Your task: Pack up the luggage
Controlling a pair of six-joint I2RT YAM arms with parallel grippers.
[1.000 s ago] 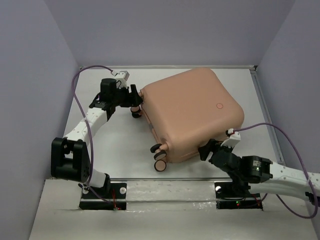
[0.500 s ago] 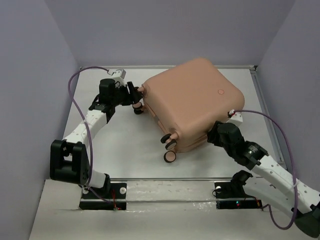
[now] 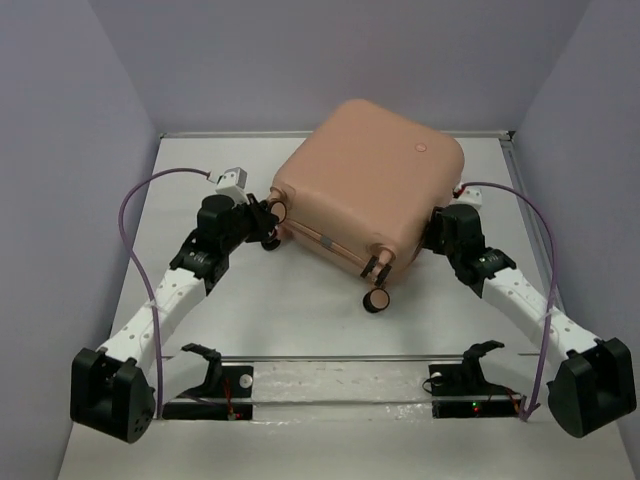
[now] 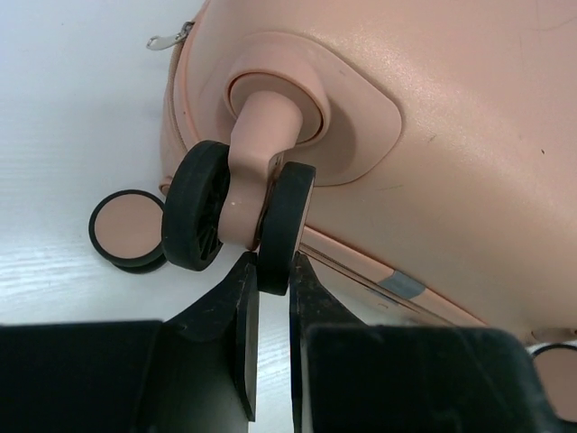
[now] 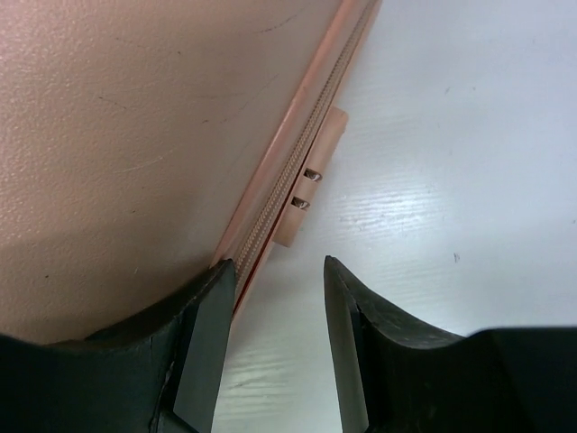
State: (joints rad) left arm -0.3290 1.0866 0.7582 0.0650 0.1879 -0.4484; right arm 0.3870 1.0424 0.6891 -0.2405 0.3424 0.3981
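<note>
Now | left gripper (image 4: 270, 266) apparently pinches luggage (image 3: 365, 180) wheel (image 4: 287, 216) | right gripper (image 5: 277, 266) parted beside seam (image 5: 302, 153)

White table (image 3: 280, 310) (lavender walls (image 3: 300, 60) on 3 sides)

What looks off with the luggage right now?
The luggage sits skewed to the table edges, and the left fingers pinch one disc of its caster wheel, an odd place to hold it. No damage shows.
</note>
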